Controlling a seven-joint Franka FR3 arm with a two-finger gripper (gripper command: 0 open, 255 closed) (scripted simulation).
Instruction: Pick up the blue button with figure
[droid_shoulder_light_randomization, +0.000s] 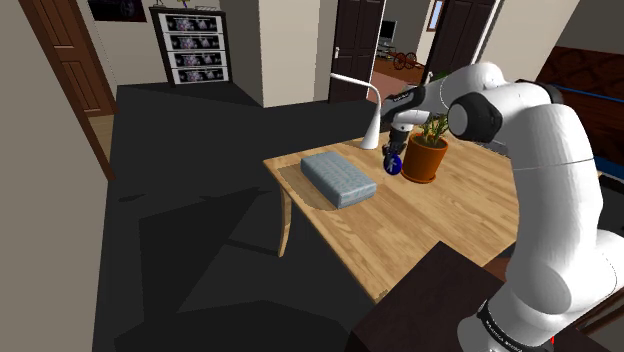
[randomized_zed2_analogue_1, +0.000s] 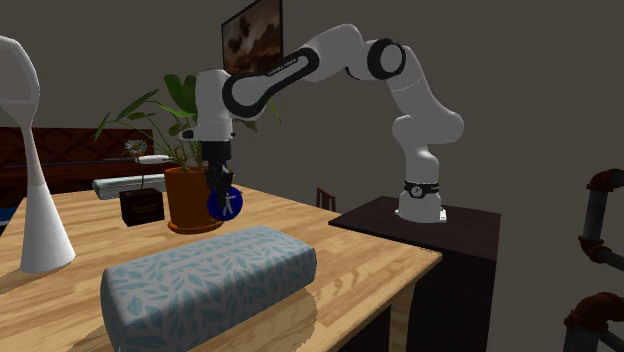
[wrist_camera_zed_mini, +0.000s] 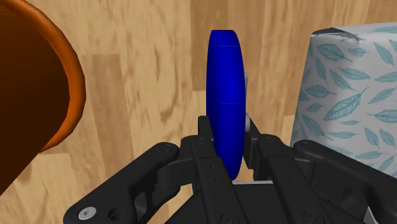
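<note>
One blue button (randomized_zed2_analogue_1: 226, 204), a thick disc bearing a white figure, hung on edge in the black pincer (randomized_zed2_analogue_1: 220, 186) above the wooden table (randomized_zed2_analogue_1: 372, 262). The pincer pointed straight down and its two fingers pinched the disc by its flat faces. The button stood upright, its thin axis level and running from finger to finger. In the second exterior view the figured face was turned toward the camera.

From the wrist, the button (wrist_camera_zed_mini: 226, 95) appeared edge-on as a narrow blue band reaching away from the pincer (wrist_camera_zed_mini: 228, 130) toward the wood grain. Whether its lower rim touched the table could not be told.

The button hung just beside an orange-brown pot (randomized_zed2_analogue_1: 190, 196) holding a green plant, and between that pot (wrist_camera_zed_mini: 44, 89) and a pale blue cushion (wrist_camera_zed_mini: 350, 83) printed with leaves. In the shoulder view the button (droid_shoulder_light_randomization: 394, 165) sat close to the pot (droid_shoulder_light_randomization: 424, 159), with the cushion (droid_shoulder_light_randomization: 338, 179) to that view's left. A white cone-shaped lamp (randomized_zed2_analogue_1: 35, 215) and a small dark box (randomized_zed2_analogue_1: 141, 207) stood farther along the table.
</note>
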